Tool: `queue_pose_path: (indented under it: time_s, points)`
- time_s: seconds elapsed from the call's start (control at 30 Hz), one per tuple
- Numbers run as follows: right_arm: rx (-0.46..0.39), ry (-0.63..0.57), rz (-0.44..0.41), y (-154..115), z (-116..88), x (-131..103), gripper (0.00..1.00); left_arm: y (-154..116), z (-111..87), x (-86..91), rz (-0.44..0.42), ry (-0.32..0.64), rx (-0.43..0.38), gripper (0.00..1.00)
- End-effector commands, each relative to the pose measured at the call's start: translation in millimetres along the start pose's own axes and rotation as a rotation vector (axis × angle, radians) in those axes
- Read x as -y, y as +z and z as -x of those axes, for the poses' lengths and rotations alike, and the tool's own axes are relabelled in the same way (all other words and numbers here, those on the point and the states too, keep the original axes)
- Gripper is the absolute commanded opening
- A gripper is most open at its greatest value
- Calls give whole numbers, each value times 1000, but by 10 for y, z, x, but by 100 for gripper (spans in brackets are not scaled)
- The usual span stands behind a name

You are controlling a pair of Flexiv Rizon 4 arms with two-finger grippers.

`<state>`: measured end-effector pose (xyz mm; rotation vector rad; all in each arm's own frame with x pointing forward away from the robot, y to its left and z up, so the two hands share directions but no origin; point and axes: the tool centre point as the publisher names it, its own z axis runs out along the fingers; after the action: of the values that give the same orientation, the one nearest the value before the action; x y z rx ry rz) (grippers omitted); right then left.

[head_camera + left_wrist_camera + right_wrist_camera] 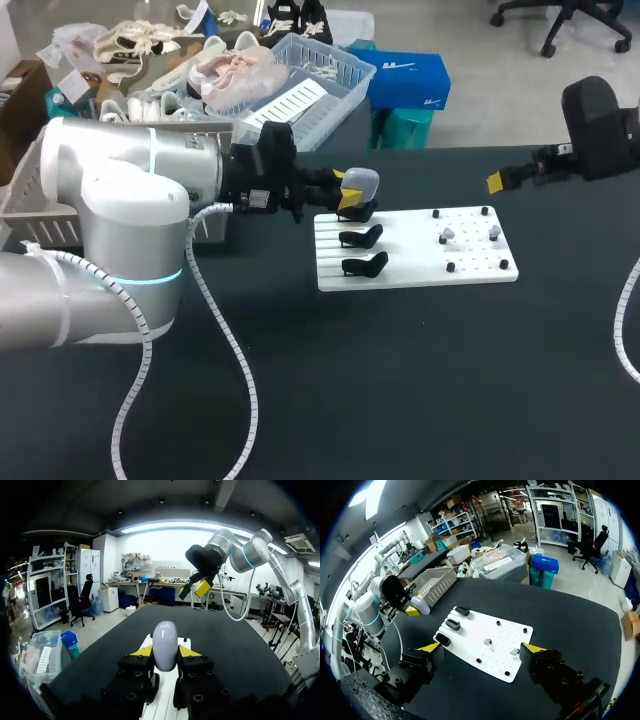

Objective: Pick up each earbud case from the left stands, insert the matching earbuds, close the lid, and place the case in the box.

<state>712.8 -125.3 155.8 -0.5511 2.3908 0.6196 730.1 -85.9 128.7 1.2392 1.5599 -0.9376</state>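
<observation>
The left claw [165, 652] is clamped on the pale grey earbud case [165, 645], its 2 yellow tips pressing the case from either side and holding it upright with the rounded end pointing away from the wrist. In the head view the case [360, 182] sits over the left end of the white board [415, 275], at the rearmost of the 3 black stands [364, 238]; whether it touches that stand cannot be told. The other 2 stands are bare. On the board's right half, 2 pale earbuds [447, 234] sit among small black pegs [451, 267]. The right claw [481, 648] hangs with its fingers wide apart and nothing between them, well apart from the board over the counter [400, 380] at its right rear, and the right arm [600, 125] comes in from that side. A grey slatted box [436, 582] stands at the counter's left edge, beside the left arm [120, 220].
</observation>
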Motion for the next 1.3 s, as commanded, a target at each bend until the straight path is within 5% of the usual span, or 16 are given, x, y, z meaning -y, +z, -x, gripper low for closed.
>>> queue_pose_path:
  time_s: [0.03, 0.53, 1.3]
  points:
    - [-21, -32, 125, 97, 105, -119, 100, -50, 75, 105, 20, 29, 56, 0]
    - [-78, -167, 241, 345, 156, -924, 100, 66, 263, 230, -20, 94, 93, 0]
    - [-96, -195, 281, 599, 224, -1061, 100, 119, 174, 371, -54, 124, 76, 0]
